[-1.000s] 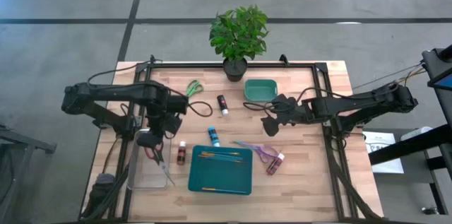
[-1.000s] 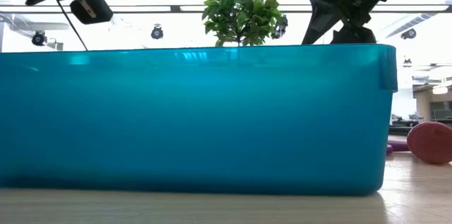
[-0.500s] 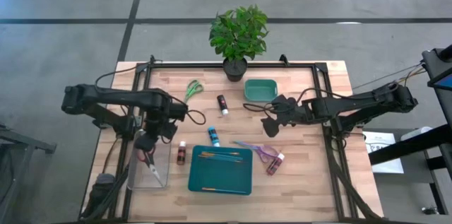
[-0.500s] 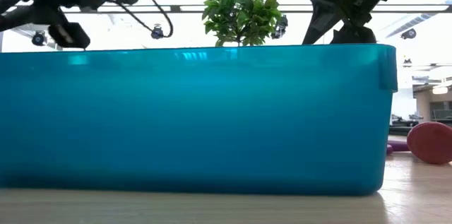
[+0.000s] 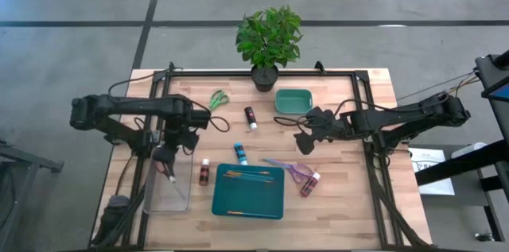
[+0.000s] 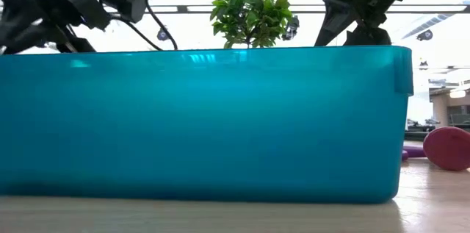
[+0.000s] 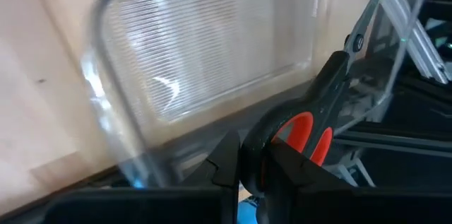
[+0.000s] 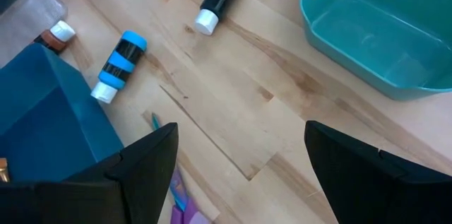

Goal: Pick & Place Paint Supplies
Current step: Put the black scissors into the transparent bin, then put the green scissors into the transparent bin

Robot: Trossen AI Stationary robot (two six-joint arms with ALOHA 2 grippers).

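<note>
My left gripper (image 5: 167, 160) is shut on a pair of scissors with black and red handles (image 7: 332, 86) over a clear plastic tray (image 5: 167, 192) at the table's left front. Paint bottles lie loose on the wood: a black one (image 5: 250, 117), a blue one (image 5: 240, 154), a dark red one (image 5: 204, 172) and a pinkish one (image 5: 310, 183). Thin brushes (image 5: 246, 175) lie in the dark teal tray (image 5: 248, 200). My right gripper (image 5: 305, 142) hangs open above the table, right of the blue bottle (image 8: 118, 65), with nothing between its fingers. My left gripper pinches the scissors by their red and black handles (image 7: 300, 128) between its two fingers. The fingers slant down from the far side. The blades (image 7: 367, 19) point on past the fingers toward the clear tray (image 7: 198, 61). Whether the tip touches the tray, I cannot tell.
A potted plant (image 5: 268, 41) stands at the far edge, a small teal bin (image 5: 293, 101) beside it. Green scissors (image 5: 217, 98) lie at the far left, purple scissors (image 5: 290, 169) right of the dark teal tray, whose wall (image 6: 205, 123) fills the low view.
My left gripper has gone down toward the clear tray with the scissors and has tipped and rolled a little. The scissors, which stretched out toward the near edge, now point more steeply down. My right arm has kept still.
</note>
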